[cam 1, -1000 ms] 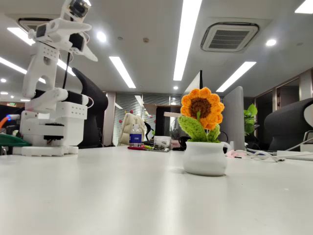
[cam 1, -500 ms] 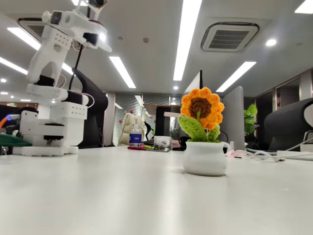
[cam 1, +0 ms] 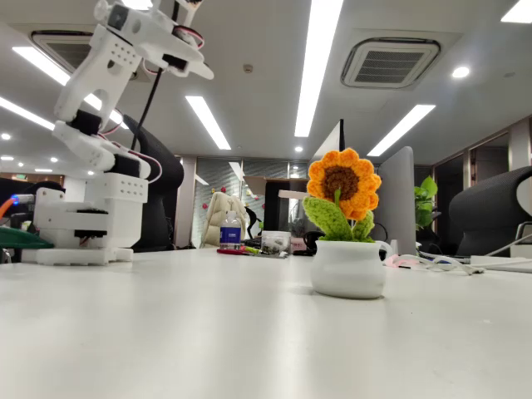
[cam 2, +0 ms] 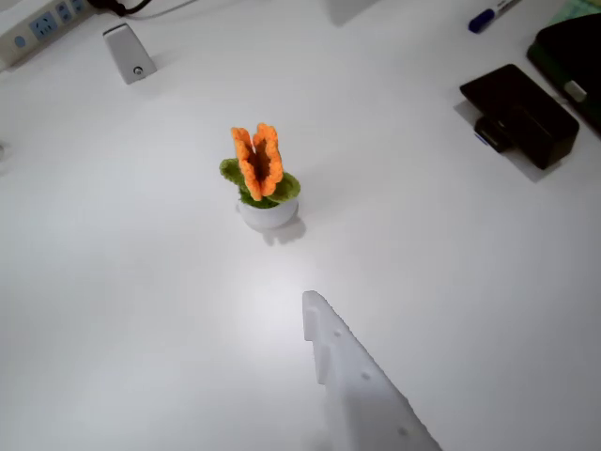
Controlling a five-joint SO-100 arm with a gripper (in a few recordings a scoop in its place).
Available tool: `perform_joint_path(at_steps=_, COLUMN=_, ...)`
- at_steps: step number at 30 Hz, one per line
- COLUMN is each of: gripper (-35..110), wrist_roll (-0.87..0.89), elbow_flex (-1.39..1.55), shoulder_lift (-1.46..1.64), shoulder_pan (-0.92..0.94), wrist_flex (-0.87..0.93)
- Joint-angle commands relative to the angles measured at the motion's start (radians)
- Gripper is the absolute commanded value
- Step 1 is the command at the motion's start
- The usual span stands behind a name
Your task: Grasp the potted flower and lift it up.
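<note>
The potted flower stands upright on the white table, right of centre in the fixed view: orange-yellow petals, brown centre, green leaves, squat white pot. In the wrist view the potted flower sits far below, edge-on and above centre. My white arm rises from its base at the left. The gripper is high near the top edge, well left of and above the flower, touching nothing. One white finger juts in from the bottom of the wrist view; its partner is hidden, so the jaw state is unclear.
On the table in the wrist view lie a black box at right, a blue pen, a small white wedge and a power strip. Behind the flower in the fixed view stand a monitor, a houseplant and a water bottle.
The arm has unfolded, its upper part swinging up and to the right, carrying the gripper toward the top edge. The flower has stayed put.
</note>
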Motion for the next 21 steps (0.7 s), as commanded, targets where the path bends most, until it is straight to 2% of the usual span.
perform_joint_path(at_steps=1, gripper=99, wrist_roll=0.003, elbow_flex=-0.009, shoulder_lift=-0.057, shoulder_pan=0.031, wrist_flex=-0.014)
perform_joint_path(at_steps=21, gripper=99, wrist_roll=0.040, elbow_flex=-0.038, shoulder_lift=-0.400, shoulder_pan=0.051, wrist_flex=-0.012)
